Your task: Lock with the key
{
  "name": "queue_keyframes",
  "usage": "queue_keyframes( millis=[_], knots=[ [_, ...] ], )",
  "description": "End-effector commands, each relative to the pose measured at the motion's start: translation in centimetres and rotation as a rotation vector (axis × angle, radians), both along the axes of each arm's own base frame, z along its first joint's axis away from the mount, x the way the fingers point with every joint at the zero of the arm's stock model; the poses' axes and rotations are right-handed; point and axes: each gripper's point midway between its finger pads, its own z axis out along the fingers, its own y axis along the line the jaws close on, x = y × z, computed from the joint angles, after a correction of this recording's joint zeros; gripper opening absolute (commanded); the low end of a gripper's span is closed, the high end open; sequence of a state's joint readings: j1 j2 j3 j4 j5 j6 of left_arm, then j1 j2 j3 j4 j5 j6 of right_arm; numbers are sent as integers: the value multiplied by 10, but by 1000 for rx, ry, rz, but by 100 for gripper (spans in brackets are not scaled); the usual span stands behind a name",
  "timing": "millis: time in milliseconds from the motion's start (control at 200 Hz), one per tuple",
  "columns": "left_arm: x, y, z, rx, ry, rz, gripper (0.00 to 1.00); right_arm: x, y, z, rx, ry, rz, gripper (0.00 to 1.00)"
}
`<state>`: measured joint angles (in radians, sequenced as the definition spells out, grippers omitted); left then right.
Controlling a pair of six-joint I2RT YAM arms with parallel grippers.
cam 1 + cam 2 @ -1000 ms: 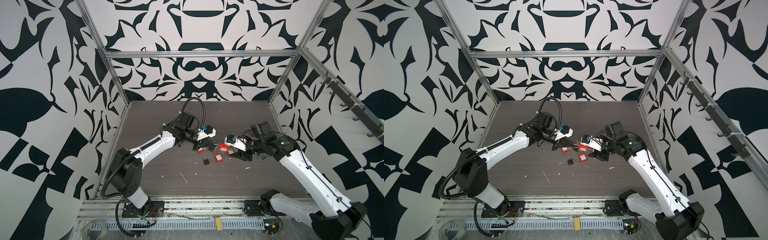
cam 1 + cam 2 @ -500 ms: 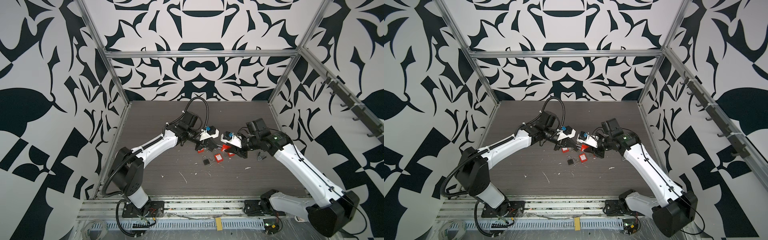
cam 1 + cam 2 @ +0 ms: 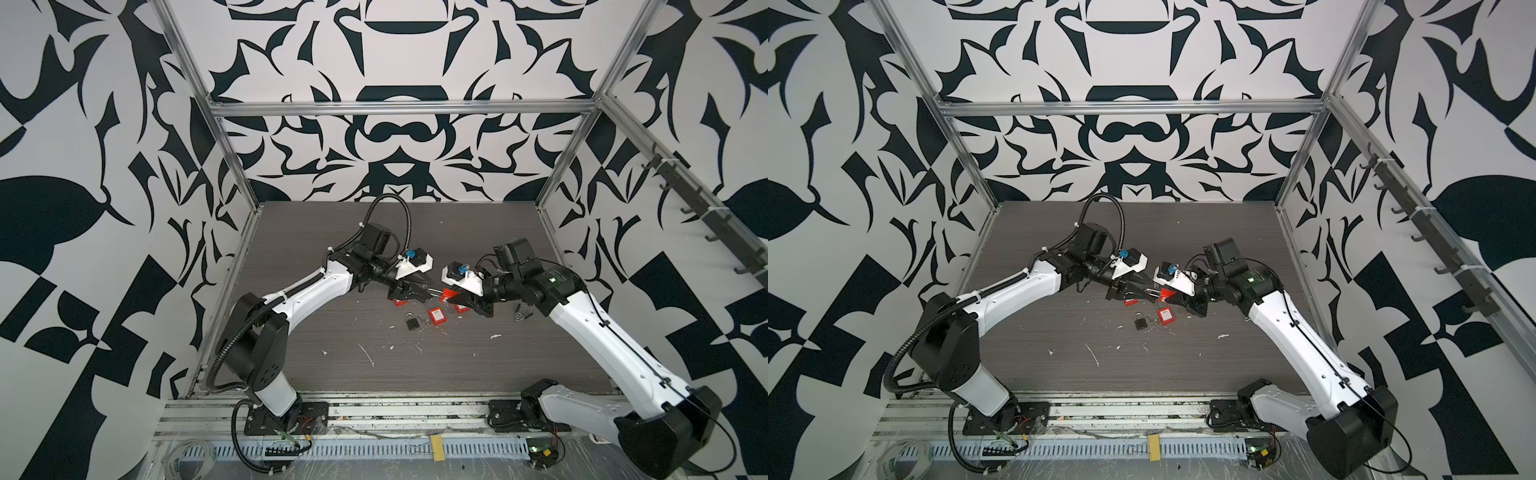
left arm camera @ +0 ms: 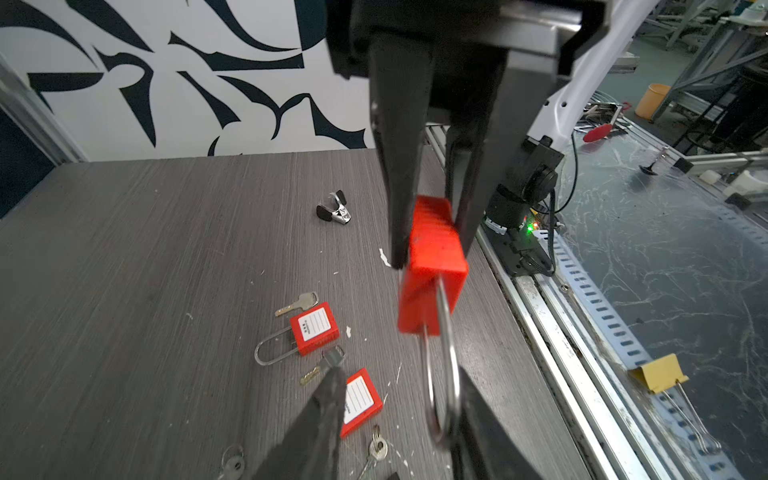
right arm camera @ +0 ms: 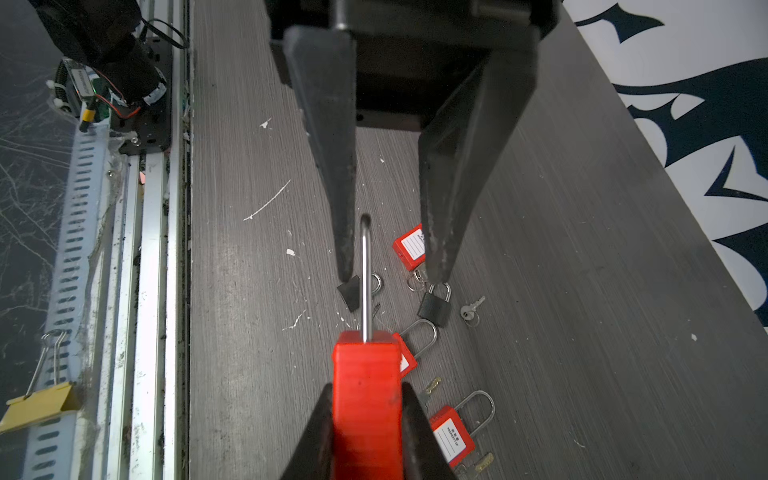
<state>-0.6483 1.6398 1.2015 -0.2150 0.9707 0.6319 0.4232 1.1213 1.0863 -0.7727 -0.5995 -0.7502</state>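
One red padlock [image 5: 368, 386] sits clamped in right claw [image 4: 431, 254] (left claw [image 5: 390, 277] parted round shackle [image 5: 365, 291]).

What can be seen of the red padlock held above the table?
The red padlock has a ribbed, plastic-looking body and a long silvery shackle. The right tool clamps its body, holding it clear of the table, shackle pointing toward the left tool, whose open fingers flank the shackle. Its keyhole end is hidden.

The dark wood-grain table [image 3: 457, 365] is flecked with white scraps [image 3: 366, 355] — a silver clip with black grips [image 4: 333, 209] lies on it. A yellow binder clip [image 4: 658, 372] sits on the slotted front rail [image 3: 353, 449]; black-and-white patterned walls [image 3: 395, 62] stand on three sides.
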Motion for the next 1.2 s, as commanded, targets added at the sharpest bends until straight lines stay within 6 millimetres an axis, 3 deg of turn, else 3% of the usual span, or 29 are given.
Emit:
queue_keyframes(
  millis=[0,245,640,810,920,1075,1145,1195],
  knots=[
    [-4,3,8,-46,4,-7,40,-1,8,15,68,-36,11,4],
    [-6,2,8,-85,23,-11,32,-3,7,12,69,-25,5,3],
    [-17,4,17,-117,29,-61,30,0,5,9,58,-26,-9,3],
    [-18,2,15,-115,35,-67,13,3,6,13,68,-45,-21,3],
    [-18,1,14,-110,40,-69,11,3,5,14,77,-55,-27,3],
    [-18,-3,18,-120,34,-83,0,3,5,11,68,-48,-32,3],
    [-19,-5,21,-124,31,-90,0,4,4,11,67,-49,-36,7],
    [-18,-6,21,-119,38,-88,0,4,2,10,55,-50,-43,18]
  ],
)
